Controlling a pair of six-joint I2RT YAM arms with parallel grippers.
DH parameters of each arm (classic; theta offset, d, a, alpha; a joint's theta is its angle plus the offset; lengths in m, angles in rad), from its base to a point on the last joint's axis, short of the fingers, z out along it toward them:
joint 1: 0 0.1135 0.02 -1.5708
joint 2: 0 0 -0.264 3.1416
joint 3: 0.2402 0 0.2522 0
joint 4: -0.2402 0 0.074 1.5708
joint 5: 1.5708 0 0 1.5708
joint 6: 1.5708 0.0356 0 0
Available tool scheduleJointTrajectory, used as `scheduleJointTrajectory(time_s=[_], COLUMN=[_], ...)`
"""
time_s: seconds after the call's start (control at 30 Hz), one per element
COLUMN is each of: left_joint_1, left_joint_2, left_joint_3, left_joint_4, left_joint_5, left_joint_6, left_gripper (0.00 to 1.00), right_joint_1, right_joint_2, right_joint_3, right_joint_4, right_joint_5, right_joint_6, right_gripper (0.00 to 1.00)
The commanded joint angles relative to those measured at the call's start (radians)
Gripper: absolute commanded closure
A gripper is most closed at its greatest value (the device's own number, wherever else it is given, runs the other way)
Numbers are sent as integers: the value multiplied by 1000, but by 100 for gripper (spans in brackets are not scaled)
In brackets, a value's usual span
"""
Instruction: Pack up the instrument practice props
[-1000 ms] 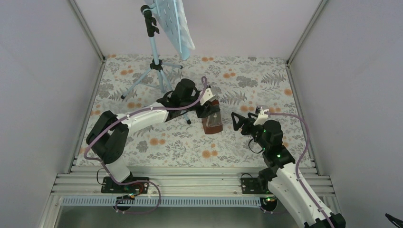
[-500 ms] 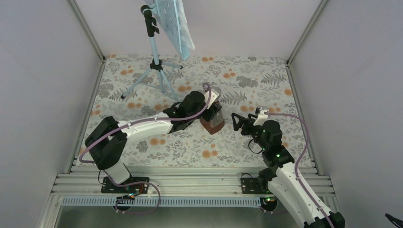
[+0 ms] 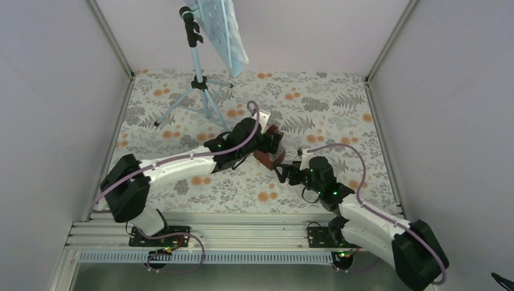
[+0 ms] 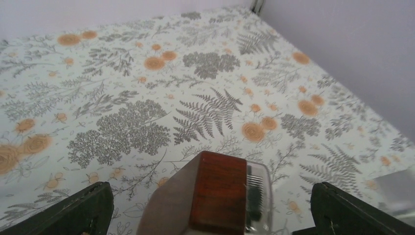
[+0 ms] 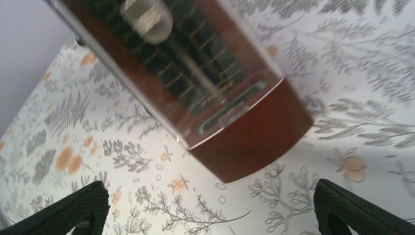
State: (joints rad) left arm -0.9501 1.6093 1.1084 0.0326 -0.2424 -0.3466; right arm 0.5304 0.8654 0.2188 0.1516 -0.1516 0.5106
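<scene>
Left tool [image 4: 210,196]: fingers wide apart, straddling the metronome [image 4: 218,191], not clamped.
Right tool [image 5: 210,191]: fingers apart, facing the metronome's clear front, just beside it.
Metronome: about mid-counter [image 3: 339,103], between both tools.
Music stand [image 3: 197,73]: far-left corner, sheet-music pages [image 3: 237,51] on its plate.
Step judged: securing the metronome.
Method: close squarely on the wooden flanks, not the clear cover; keep it upright; one tool grips at a time.

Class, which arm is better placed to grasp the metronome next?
Left, probably: the open left gripper straddles the top of the metronome; the right gripper, also open, merely faces its base.
</scene>
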Motion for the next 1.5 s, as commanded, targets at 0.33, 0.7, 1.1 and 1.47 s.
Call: scheduleJointTrajectory(time_s=[0.33, 0.7, 1.1, 1.47], left_joint_1=[127, 177, 206, 232], left_joint_2=[-239, -233, 69, 244], left_joint_3=[-101, -121, 127, 226], left_joint_4=[-26, 25, 65, 150], left_joint_5=[174, 407, 597, 663], left_joint_6=[-16, 33, 307, 296], left_gripper=[0, 0, 0, 0], right_joint_1=[145, -78, -46, 53], right_joint_2=[486, 403, 410, 553], right_joint_3=[110, 81, -28, 63], right_joint_4=[240, 269, 542, 524], right_joint_5=[341, 257, 96, 275], right_joint_6=[34, -13, -146, -212], right_gripper=[2, 0, 0, 0])
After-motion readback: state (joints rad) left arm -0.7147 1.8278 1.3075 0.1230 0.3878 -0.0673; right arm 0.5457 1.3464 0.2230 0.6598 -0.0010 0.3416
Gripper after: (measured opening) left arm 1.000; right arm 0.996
